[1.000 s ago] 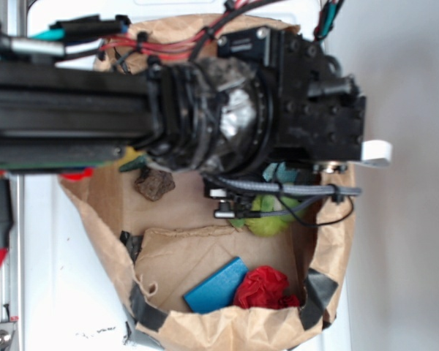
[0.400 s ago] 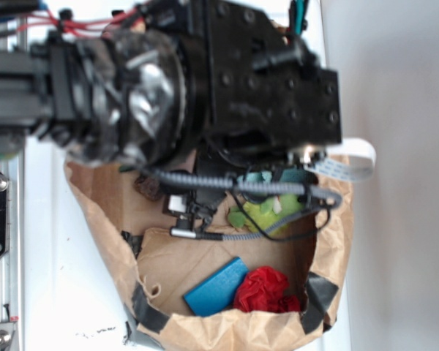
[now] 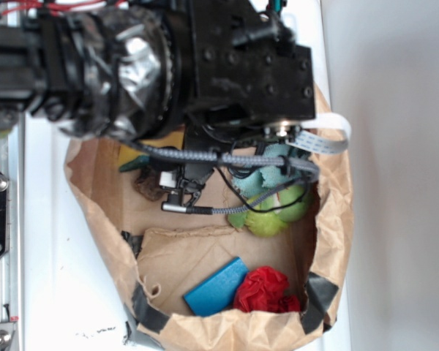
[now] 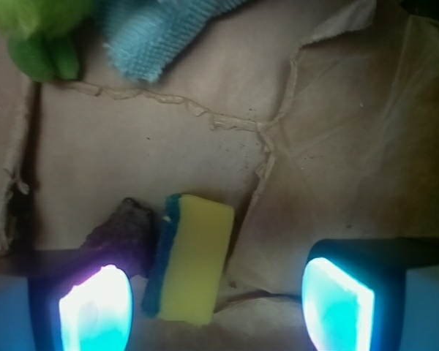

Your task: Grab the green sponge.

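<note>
Your fingers (image 4: 216, 300) are spread wide above the floor of the paper bag (image 3: 205, 256), straddling the green sponge (image 4: 190, 259), which lies yellow side up beside a dark stone (image 4: 121, 234), positioned for a descent around it.

Legible text, labels, brands, numbers, signs: none. We find no readable marking in the exterior view or in the wrist view.
</note>
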Robot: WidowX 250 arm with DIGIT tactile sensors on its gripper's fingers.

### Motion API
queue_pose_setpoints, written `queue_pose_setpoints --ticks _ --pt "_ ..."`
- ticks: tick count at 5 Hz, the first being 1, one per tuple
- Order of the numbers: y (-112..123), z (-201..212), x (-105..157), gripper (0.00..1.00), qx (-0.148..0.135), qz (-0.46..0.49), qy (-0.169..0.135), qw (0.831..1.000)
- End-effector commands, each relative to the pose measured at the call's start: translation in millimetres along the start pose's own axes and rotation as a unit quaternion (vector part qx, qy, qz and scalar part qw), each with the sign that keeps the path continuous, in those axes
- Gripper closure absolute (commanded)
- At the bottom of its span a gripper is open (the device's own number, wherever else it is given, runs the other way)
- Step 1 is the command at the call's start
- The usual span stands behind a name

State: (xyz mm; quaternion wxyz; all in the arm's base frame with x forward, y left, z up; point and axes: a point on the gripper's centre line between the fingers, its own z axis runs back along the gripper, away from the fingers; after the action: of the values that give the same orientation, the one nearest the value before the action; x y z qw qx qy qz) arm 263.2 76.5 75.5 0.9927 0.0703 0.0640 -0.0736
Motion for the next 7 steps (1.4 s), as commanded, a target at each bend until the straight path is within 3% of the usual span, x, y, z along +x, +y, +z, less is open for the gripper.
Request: queue_pose_setpoints --ticks 1,4,7 --pt "9 -1 -3 0.00 0.022 -0.004 -0.028 0.999" --pt "-12 -7 -30 0.00 0.013 -0.086 -0.044 0.995" --pt "-15 -6 -25 0.00 0.023 -0.090 -0.061 0.994"
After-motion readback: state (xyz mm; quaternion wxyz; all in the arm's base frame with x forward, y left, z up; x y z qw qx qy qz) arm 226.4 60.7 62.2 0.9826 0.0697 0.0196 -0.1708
